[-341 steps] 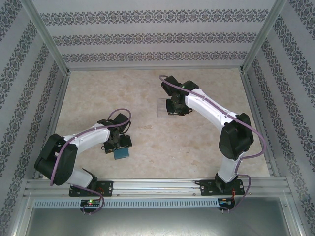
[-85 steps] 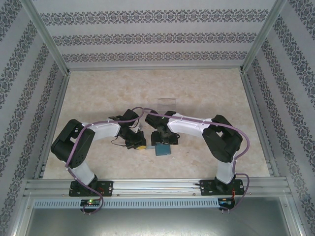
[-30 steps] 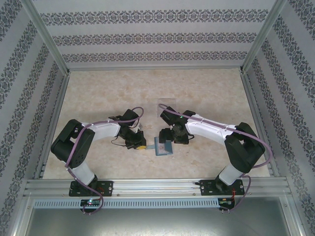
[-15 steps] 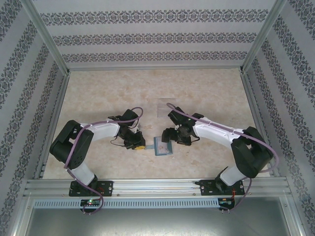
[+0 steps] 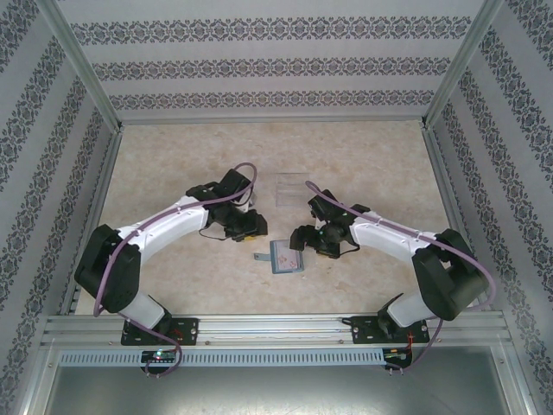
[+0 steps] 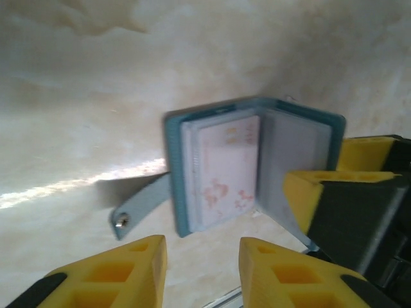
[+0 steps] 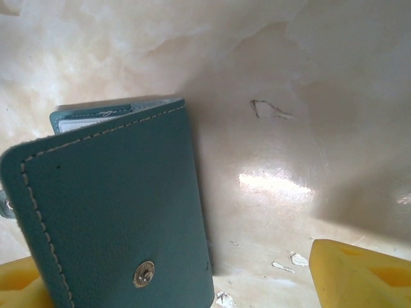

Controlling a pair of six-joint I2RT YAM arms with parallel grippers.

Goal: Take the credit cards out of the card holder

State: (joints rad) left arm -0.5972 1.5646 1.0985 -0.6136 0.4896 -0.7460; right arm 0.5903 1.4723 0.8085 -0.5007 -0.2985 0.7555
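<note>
From above, the card holder [image 5: 286, 257] lies on the table [image 5: 173, 164], just below the left gripper [image 5: 246, 227] and the right gripper [image 5: 298, 239]. A clear box [image 5: 292, 188] sits behind them.

On the left wrist camera, the left gripper's fingers [image 6: 128, 273] are apart and hold nothing. Just ahead, the holder is open and shows a pinkish-white credit card [image 6: 225, 173]. A yellow right gripper finger [image 6: 308, 192] touches its flap.

On the right wrist camera, the right gripper is wide open. The teal flap [image 7: 115, 212] stands beside one finger and hides the inside.
</note>
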